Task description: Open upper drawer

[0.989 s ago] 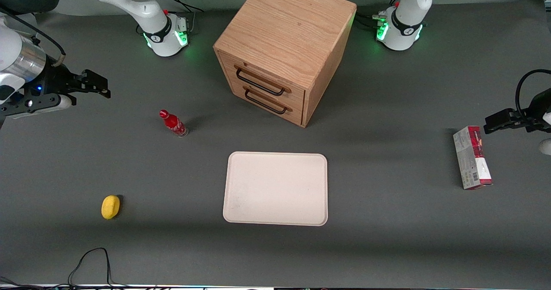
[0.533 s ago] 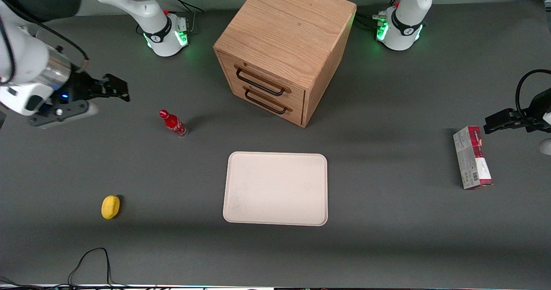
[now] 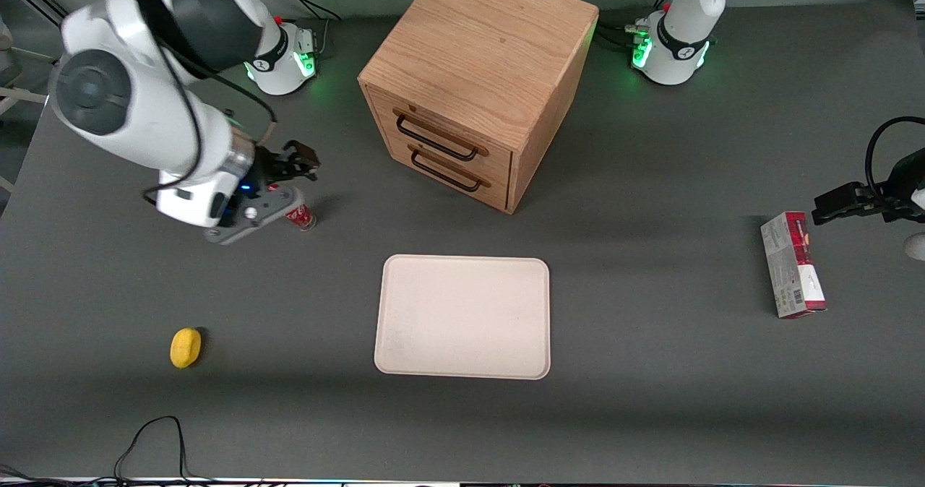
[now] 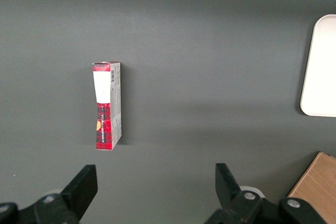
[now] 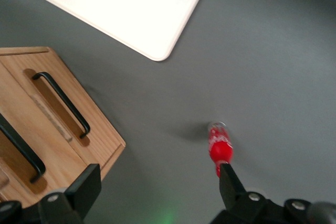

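The oak cabinet (image 3: 480,53) stands at the back middle of the table with both drawers shut. The upper drawer (image 3: 433,127) carries a thin black wire handle (image 3: 437,139), and the lower drawer (image 3: 462,181) sits under it. My right gripper (image 3: 303,162) hangs open and holds nothing. It is above the red bottle (image 3: 300,218), away from the cabinet's front toward the working arm's end. In the right wrist view, the upper drawer's handle (image 5: 21,148) is apart from the open gripper (image 5: 156,192). The bottle (image 5: 218,148) shows beside one fingertip (image 5: 228,179).
A cream tray (image 3: 462,317) lies in front of the cabinet, nearer the front camera. A yellow object (image 3: 186,347) lies near the front edge toward the working arm's end. A red and grey box (image 3: 793,264) lies toward the parked arm's end.
The right arm has swung in from the working arm's end of the table toward the cabinet. Its gripper now hangs over the red bottle. The drawers have not moved.
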